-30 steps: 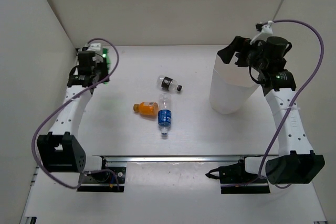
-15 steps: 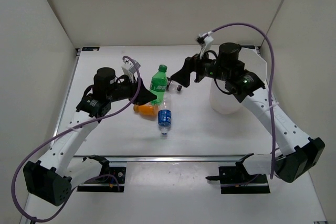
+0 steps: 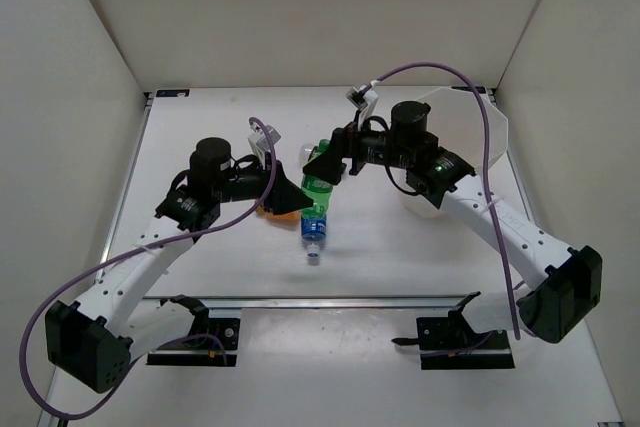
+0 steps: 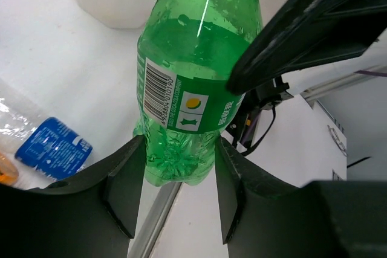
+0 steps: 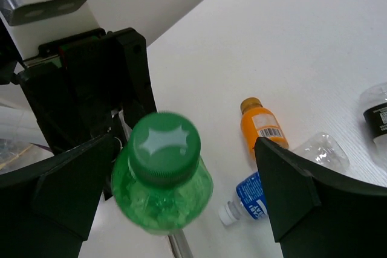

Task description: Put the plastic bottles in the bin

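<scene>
The green bottle [image 4: 193,58] is held upright above the middle of the counter [image 3: 220,137], pinched at its base by the jaws of the left gripper [image 4: 178,155]. The right gripper [image 5: 185,142] has its jaws spread wide, one on each side of the cap, with a gap on both sides. The bin [image 3: 492,132] stands at the right rear, near the white side wall [image 3: 580,97], and the right arm crosses in front of most of it. Bare counter lies open to the left and along the back. In the top view the two grippers cover the bottle's shoulder and much of what lies beneath; only the blue-labelled bottle [image 3: 314,225] shows clearly there, lying with its cap towards the arm bases. The right wrist view looks down past the cap and shows the orange bottle [image 5: 262,126] lying beside the blue-labelled one, and a black-labelled bottle [image 5: 378,119] cut off at the right edge. The left wrist view shows the green bottle's barcode label, with one finger of the right gripper crossing its shoulder; whether that finger touches is unclear.
</scene>
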Controlling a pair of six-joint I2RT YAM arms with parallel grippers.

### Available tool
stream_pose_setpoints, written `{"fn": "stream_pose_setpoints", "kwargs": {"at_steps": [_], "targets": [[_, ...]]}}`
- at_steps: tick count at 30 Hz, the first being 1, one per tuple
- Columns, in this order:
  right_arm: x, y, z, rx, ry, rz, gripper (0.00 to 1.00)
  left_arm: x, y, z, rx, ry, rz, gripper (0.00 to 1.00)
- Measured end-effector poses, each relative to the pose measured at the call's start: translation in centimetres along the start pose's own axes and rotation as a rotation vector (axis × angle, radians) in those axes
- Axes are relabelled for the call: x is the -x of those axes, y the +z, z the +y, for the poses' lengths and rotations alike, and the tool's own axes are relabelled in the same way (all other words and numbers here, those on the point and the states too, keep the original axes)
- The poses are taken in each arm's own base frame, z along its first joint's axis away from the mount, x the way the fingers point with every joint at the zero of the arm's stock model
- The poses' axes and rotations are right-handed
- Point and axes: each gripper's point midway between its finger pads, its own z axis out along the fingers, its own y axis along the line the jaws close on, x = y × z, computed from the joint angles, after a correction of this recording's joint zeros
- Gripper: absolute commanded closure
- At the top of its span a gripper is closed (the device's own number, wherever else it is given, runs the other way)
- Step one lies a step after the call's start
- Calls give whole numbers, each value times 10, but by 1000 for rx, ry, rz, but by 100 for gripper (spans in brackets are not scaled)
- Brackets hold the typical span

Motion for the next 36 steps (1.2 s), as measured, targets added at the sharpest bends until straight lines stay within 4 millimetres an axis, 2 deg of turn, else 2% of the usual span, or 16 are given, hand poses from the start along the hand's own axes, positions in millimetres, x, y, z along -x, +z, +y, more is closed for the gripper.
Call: {"fn": "stream_pose_setpoints", "kwargs": {"at_steps": [4, 5, 6, 10, 11, 12, 13, 15, 16, 17, 21, 26, 28, 31, 33, 36], "targets": [[-4, 5, 0, 16, 15, -4, 7, 1, 2, -7, -34, 10, 2, 96], [-5, 6, 0, 18, 19, -4, 24, 0, 2, -7, -35, 10, 3, 95], [-5, 7, -1, 18, 19, -7, 46, 0, 3, -6, -34, 7, 3, 93], [-4, 6, -2, 18, 30, -12, 79, 2, 5, 0, -2, -18, -6, 86], [-4, 6, -3, 16, 30, -11, 83, 2, 6, 0, 2, -22, -6, 86], [-3, 6, -4, 12, 29, -13, 93, 2, 8, 0, 7, -27, -5, 86], [-3, 6, -5, 11, 30, -13, 100, 2, 9, 0, 10, -33, -5, 81], [-2, 5, -7, 4, 32, -17, 100, 4, 11, -1, 17, -41, -9, 42], [-1, 4, -8, 1, 33, -18, 100, 5, 11, -1, 19, -46, -11, 14], [0, 3, -10, -4, 34, -20, 100, 6, 12, 0, 23, -42, -15, 2], [10, -7, -33, -100, 28, -36, 100, 14, 7, 4, 68, -55, -50, 2], [63, -40, -65, -259, -37, -126, 100, 32, -13, 24, 244, -70, -113, 1], [94, -62, -76, -332, -76, -183, 100, 36, -22, 42, 360, -85, -132, 2], [129, -103, -97, -489, -132, -265, 100, 25, -34, 76, 540, -140, -120, 1], [141, -133, -114, -617, -159, -307, 100, 11, -41, 99, 644, -186, -91, 1], [146, -176, -138, -795, -169, -336, 99, -13, -49, 128, 769, -241, -40, 1]]}}
